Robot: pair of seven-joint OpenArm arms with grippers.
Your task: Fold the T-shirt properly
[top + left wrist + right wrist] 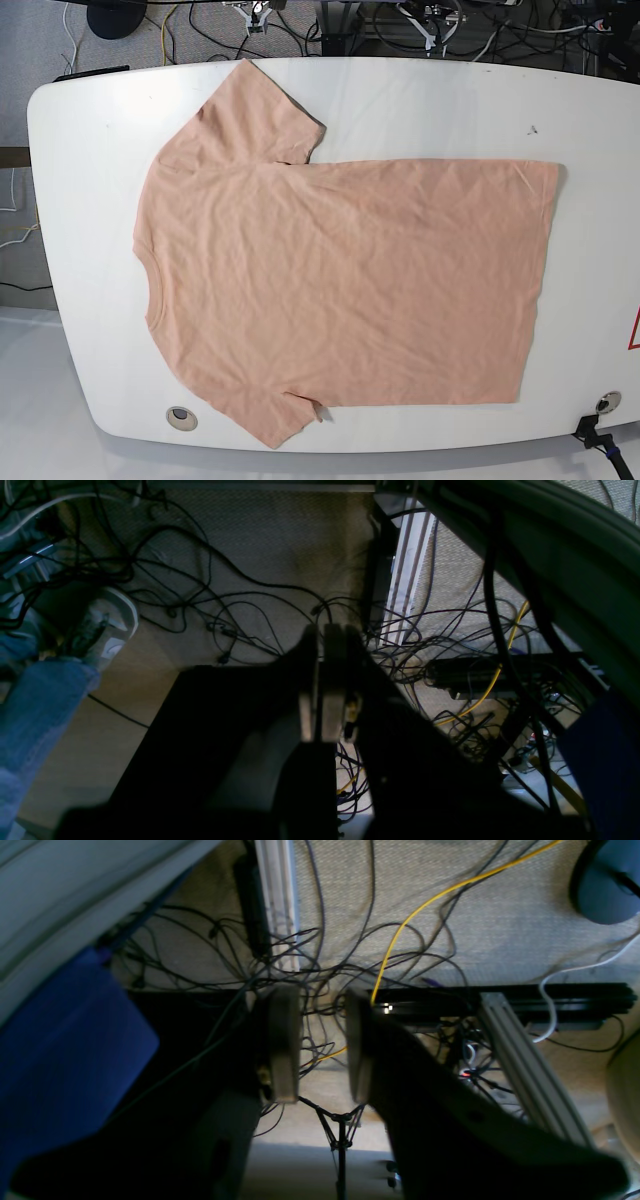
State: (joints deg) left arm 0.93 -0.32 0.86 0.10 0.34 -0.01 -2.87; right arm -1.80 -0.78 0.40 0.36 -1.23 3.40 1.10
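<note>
The T-shirt [340, 270] is peach-pink and lies spread flat, plain side up, on the white table [90, 130]. Its collar is at the left, its hem at the right, and one sleeve [255, 115] points to the far edge. Neither gripper is near it. In the left wrist view my left gripper [321, 630] hangs over the floor with its pads pressed together and nothing between them. My right gripper [322, 995] also faces the floor, its fingers [285, 1040] apart around empty space. Small parts of both arms [435, 20] show beyond the table's far edge.
Tangled cables [350, 955] and a yellow cable [425, 900] cover the carpet behind the table, among black and aluminium frame bars [525, 1060]. A person's jeans leg [35, 715] and shoe [107, 625] stand at the left. Round fittings [180, 417] sit near the table's front edge.
</note>
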